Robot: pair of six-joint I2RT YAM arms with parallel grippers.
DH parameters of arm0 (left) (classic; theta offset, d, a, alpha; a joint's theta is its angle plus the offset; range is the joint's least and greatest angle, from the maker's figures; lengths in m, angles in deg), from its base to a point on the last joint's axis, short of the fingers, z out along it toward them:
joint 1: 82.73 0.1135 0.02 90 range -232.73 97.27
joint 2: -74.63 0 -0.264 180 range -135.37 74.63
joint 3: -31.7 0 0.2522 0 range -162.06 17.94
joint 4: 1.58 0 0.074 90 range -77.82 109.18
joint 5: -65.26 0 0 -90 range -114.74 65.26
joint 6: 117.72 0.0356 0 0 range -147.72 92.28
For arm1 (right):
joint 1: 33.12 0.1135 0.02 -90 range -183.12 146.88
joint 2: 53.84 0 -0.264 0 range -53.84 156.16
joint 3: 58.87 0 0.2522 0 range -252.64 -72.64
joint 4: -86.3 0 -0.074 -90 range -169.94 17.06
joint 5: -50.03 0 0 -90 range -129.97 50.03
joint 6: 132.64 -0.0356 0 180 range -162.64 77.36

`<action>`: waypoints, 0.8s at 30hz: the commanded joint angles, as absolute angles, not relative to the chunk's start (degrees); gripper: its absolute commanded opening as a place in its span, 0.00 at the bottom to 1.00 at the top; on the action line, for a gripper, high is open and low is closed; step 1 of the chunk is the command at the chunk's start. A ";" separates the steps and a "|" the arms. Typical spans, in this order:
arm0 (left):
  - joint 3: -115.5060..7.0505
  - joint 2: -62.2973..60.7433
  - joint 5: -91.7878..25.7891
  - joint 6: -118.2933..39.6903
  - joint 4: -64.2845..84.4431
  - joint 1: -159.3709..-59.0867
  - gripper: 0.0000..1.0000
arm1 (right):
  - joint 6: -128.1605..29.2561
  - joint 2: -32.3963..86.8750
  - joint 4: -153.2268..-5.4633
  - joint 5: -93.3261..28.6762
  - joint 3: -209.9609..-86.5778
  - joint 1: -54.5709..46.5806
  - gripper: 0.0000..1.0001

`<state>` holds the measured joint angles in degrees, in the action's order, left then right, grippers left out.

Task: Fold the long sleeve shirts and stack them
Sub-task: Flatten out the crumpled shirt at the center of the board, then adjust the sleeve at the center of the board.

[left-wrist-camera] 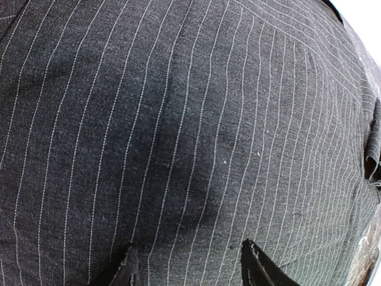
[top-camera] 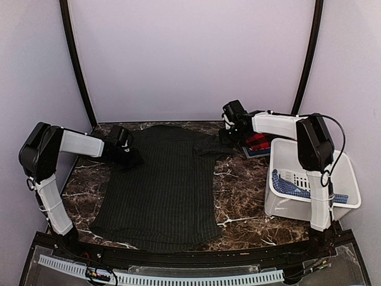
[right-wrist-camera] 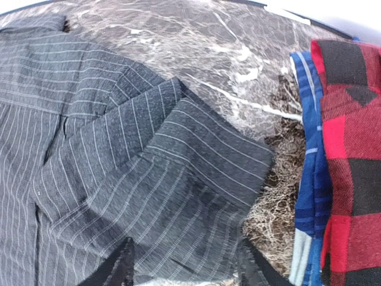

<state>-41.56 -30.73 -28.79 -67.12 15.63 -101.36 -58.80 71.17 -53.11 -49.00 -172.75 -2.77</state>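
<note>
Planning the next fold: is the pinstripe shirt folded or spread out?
Mostly spread: the pinstripe shirt lies flat across the table; only one sleeve is doubled over.

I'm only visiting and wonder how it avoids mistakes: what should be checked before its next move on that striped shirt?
1. Pinstriped shirt lies spread on the table: ok.
2. Left pincer open, over the cloth: ok.
3. Right pincer open, over the folded sleeve: ok.
4. That sleeve's end apart from the plaid shirt: ok.
5. The other sleeve tucked in: cannot tell, the left arm hides it.
6. Shirt fully folded: not ok.
</note>
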 commanded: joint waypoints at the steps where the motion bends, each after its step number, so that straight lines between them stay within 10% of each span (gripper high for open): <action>1: -39.14 -29.18 -27.26 -65.71 21.63 -100.43 0.58 | -58.92 69.18 -53.68 -49.94 -170.86 -2.37 0.57; 17: -38.70 -28.66 -29.17 -65.95 20.39 -100.40 0.57 | -63.40 73.33 -55.67 -43.64 -168.35 -4.07 0.56; 24: -39.04 -27.90 -29.68 -66.12 20.40 -100.40 0.57 | -63.93 71.97 -57.38 -44.22 -166.80 -4.21 0.40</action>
